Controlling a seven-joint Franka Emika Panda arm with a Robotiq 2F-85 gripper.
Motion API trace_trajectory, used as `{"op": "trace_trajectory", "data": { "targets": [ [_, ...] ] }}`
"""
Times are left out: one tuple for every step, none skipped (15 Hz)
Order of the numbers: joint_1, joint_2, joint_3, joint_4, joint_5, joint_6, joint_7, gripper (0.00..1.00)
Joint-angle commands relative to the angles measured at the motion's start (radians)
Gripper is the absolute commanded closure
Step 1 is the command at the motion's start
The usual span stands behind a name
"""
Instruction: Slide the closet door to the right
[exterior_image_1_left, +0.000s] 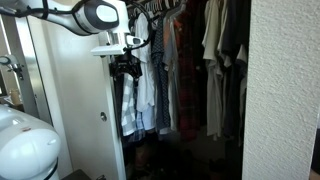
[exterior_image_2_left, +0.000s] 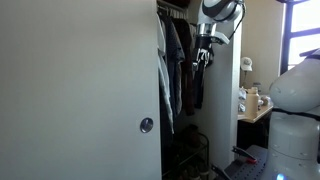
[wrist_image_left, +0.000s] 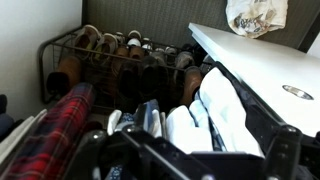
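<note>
- Closest to the wrist camera, the gripper (wrist_image_left: 190, 158) shows only as dark shapes along the bottom edge. Its fingers are spread, and they hold nothing.
- Just beyond it hang a white shirt (wrist_image_left: 215, 120) and a red plaid garment (wrist_image_left: 65, 110), above a shoe rack (wrist_image_left: 100, 50).
- In an exterior view the closet door (exterior_image_1_left: 85, 100) stands beside the hanging clothes (exterior_image_1_left: 190, 70), with its round silver pull (exterior_image_1_left: 101, 116) near the edge.
- The gripper is high up, just beside that edge, possibly touching it.
</note>
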Motion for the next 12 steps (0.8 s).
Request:
{"op": "trace_trajectory", "data": {
  "targets": [
    [0.046, 0.012, 0.054, -0.022, 0.019, 0.082, 0.002, 0.00],
    [0.058, 0.013, 0.071, -0.031, 0.015, 0.106, 0.006, 0.00],
    [0.070, 0.014, 0.093, -0.041, 0.011, 0.132, 0.015, 0.00],
    [0.076, 0.016, 0.107, -0.050, 0.004, 0.157, 0.018, 0.00],
    [0.085, 0.017, 0.123, -0.058, 0.006, 0.183, 0.028, 0.00],
    [0.088, 0.017, 0.139, -0.067, -0.001, 0.210, 0.038, 0.00],
    [0.093, 0.016, 0.156, -0.076, -0.002, 0.233, 0.056, 0.00],
    [0.098, 0.016, 0.172, -0.082, 0.000, 0.253, 0.070, 0.00],
    [0.103, 0.014, 0.187, -0.088, 0.000, 0.270, 0.089, 0.00],
    [0.112, 0.013, 0.203, -0.094, 0.006, 0.286, 0.108, 0.00],
    [0.118, 0.013, 0.219, -0.095, 0.007, 0.297, 0.128, 0.00],
    [0.128, 0.012, 0.232, -0.098, 0.020, 0.306, 0.155, 0.00]
  ]
}}
